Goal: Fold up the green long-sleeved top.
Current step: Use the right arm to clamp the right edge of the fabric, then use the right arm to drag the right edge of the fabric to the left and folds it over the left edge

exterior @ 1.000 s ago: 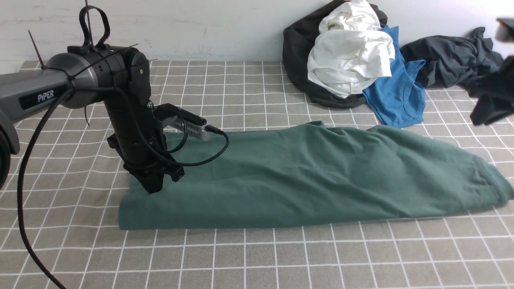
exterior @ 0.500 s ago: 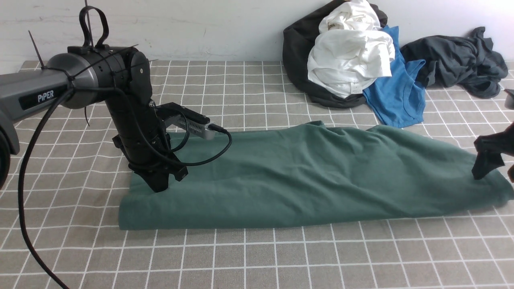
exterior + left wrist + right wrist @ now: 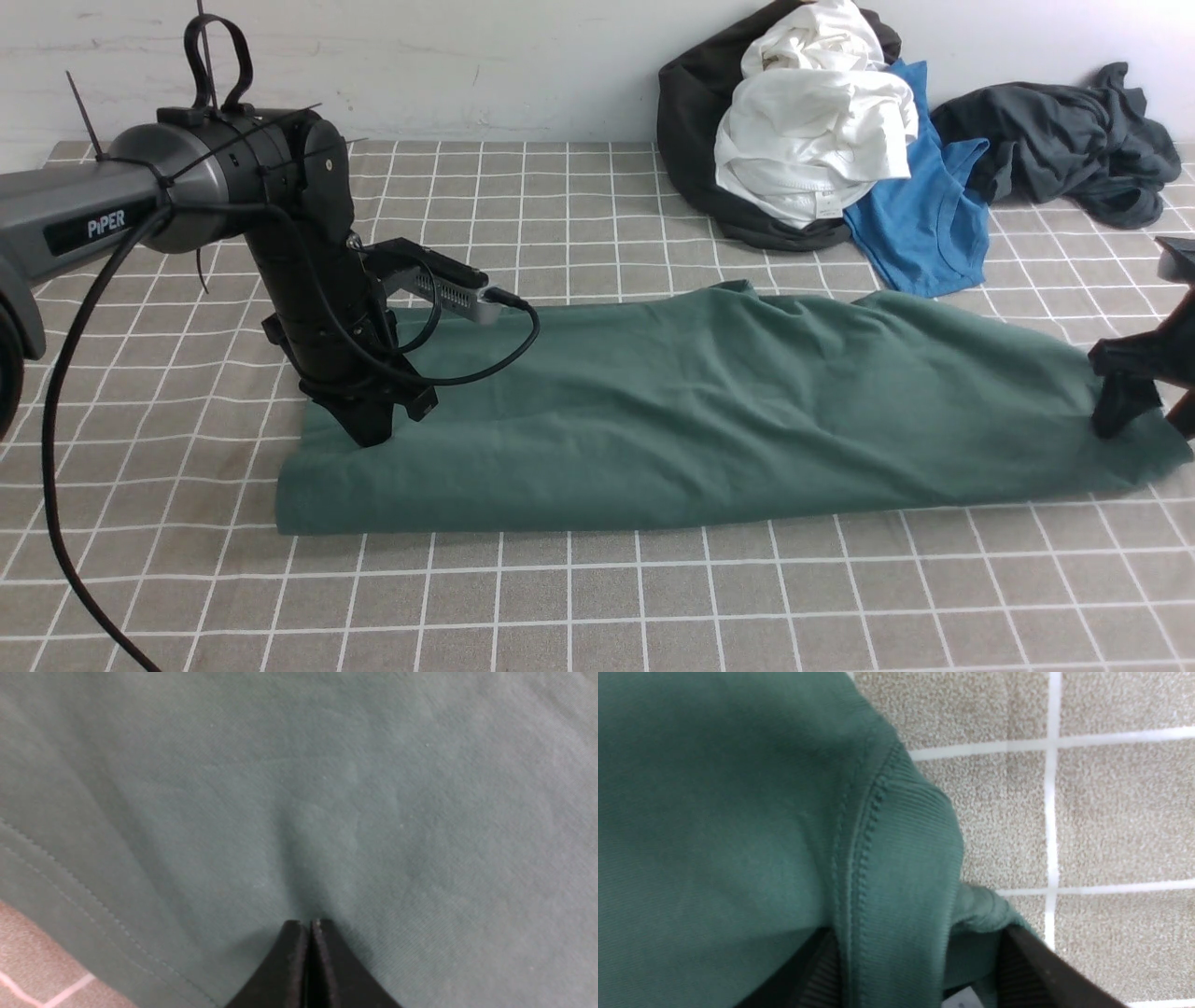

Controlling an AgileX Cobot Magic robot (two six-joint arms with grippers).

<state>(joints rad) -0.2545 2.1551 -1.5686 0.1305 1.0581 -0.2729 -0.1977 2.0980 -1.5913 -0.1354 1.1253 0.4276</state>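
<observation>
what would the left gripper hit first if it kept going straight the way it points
The green top: the left gripper points down with its jaws shut, and its tips seem to press into the fabric near the hem end. The checked tablecloth lies just beneath.

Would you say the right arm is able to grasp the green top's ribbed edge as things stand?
Likely yes: the right gripper stands open astride the ribbed edge of the green top, nothing between.
</observation>
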